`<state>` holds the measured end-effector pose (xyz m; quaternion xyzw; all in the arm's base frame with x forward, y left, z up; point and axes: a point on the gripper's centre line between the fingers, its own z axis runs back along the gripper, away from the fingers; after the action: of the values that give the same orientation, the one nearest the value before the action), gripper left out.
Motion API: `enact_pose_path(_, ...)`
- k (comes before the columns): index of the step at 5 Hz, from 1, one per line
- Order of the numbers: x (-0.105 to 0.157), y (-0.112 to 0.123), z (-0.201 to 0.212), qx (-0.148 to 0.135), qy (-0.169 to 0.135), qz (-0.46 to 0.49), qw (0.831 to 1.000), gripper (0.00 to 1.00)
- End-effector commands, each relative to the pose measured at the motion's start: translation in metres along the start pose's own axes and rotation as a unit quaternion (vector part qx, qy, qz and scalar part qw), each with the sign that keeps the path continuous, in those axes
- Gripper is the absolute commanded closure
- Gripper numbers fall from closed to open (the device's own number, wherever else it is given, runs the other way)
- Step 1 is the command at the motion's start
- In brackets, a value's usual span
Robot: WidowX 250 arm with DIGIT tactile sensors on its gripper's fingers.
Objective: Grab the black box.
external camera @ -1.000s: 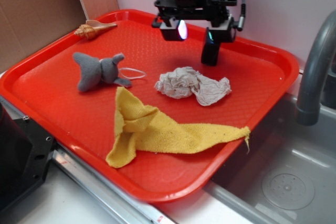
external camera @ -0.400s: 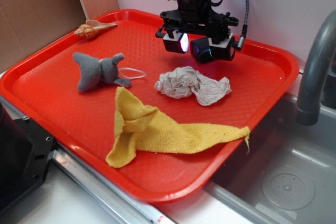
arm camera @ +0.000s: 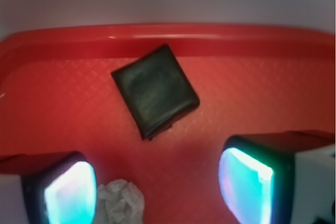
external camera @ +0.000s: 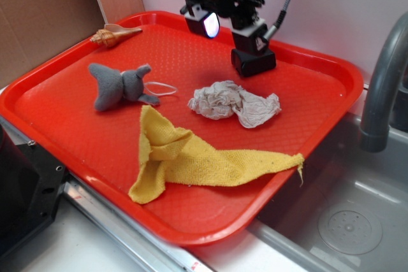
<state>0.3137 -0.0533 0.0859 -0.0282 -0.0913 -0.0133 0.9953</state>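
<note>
The gripper hung with its glowing fingers spread apart and nothing between them, the wrist view cutting both pads off at the bottom edge, and its body hid part of the tray's far rim. The black box lay flat on the tray near the far edge, skewed to the rim, apart from the fingers and just beyond the crumpled paper. A moment earlier the gripper had sat lower with the box on the tray between its open fingers; now it had risen and the box was still on the tray.
</note>
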Motion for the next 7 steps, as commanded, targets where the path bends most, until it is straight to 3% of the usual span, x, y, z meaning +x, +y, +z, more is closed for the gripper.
enact_pose_path(1,0.041,0.007,-0.007,-0.020,-0.066,-0.033,0.997,0.00)
enact_pose_path(3,0.033,0.001,-0.038,-0.042,-0.026,-0.082,0.995,0.00)
enact_pose_path(5,0.015,0.008,-0.056,-0.022,0.039,-0.094,0.995,0.00)
enact_pose_path(6,0.006,0.018,-0.051,-0.011,0.055,-0.069,0.996,0.00)
enact_pose_path(7,0.007,0.019,-0.044,-0.016,0.029,-0.056,0.998,1.00)
